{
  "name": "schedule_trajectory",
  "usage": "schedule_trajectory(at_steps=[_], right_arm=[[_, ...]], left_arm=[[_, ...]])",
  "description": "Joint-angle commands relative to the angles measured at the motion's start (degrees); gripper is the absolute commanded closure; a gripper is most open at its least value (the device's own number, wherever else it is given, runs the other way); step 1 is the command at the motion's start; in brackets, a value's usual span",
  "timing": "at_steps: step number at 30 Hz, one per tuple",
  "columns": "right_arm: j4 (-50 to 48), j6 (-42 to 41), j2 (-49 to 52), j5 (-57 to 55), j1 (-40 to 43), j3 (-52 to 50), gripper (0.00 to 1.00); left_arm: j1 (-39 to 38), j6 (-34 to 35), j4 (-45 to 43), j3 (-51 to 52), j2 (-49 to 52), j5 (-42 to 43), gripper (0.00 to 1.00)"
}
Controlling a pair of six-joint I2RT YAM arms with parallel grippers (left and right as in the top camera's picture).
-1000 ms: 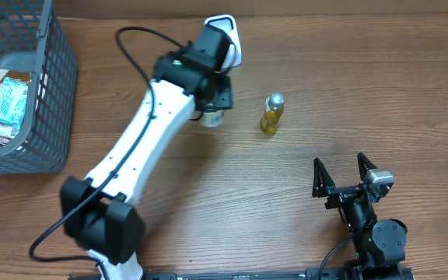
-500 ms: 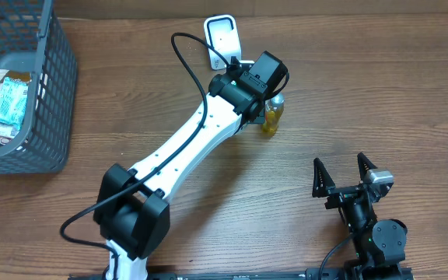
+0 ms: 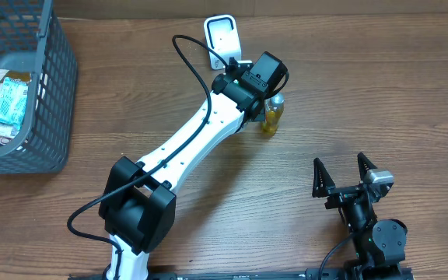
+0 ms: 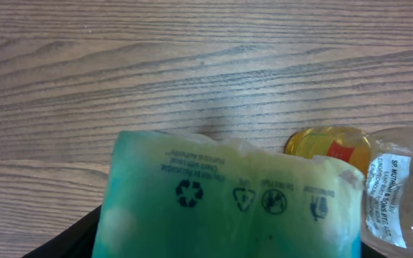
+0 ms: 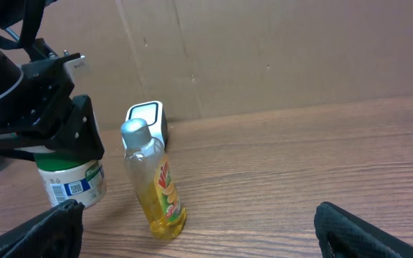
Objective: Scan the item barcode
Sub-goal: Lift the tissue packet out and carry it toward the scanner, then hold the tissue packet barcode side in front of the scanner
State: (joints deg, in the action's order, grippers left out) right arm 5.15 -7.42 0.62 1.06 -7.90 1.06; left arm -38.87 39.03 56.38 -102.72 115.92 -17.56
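Spanning every view, the wooden desk (image 3: 364,93) carries everything. Across it the white left arm (image 3: 201,140) reaches from the near edge up to the far middle. A grey mesh basket (image 3: 53,93) sits at the far left corner with packets (image 3: 10,97) inside. The right hand (image 3: 341,173) rests near the front right, its fingers spread wide with nothing between them. The white scanner (image 3: 222,37) stands at the far edge, near the left arm's wrist. The left hand (image 5: 67,147) is clamped from above on a white tub (image 5: 70,183) with a green top (a barcode shows on its side in the right wrist view). The tub is just left of an upright yellow bottle (image 3: 271,115) and in front of the scanner. Whether it touches the desk I cannot tell.
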Motion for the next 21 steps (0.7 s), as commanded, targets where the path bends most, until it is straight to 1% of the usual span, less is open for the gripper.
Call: schedule_trajectory(at_steps=[1,4,8,21], right_arm=[[-0.3,0.4,-0.5,-0.3,0.2,-0.6,0.0],[-0.3,0.4,-0.5,-0.3,0.2,-0.6,0.0],[-0.3,0.4,-0.5,-0.3,0.2,-0.6,0.0],[-0.3,0.4,-0.5,-0.3,0.2,-0.6,0.0]], left_arm=[[0.4,-1.1,-0.7,-0.9,0.6,-0.4,0.64],[0.4,-2.5,-1.7,-0.9,0.6,-0.2,0.64],[0.7,-6.1,-2.9,-0.9,0.6,2.9,0.65],[3.3,-7.3,-2.8,-0.8,0.6,7.1,0.62]])
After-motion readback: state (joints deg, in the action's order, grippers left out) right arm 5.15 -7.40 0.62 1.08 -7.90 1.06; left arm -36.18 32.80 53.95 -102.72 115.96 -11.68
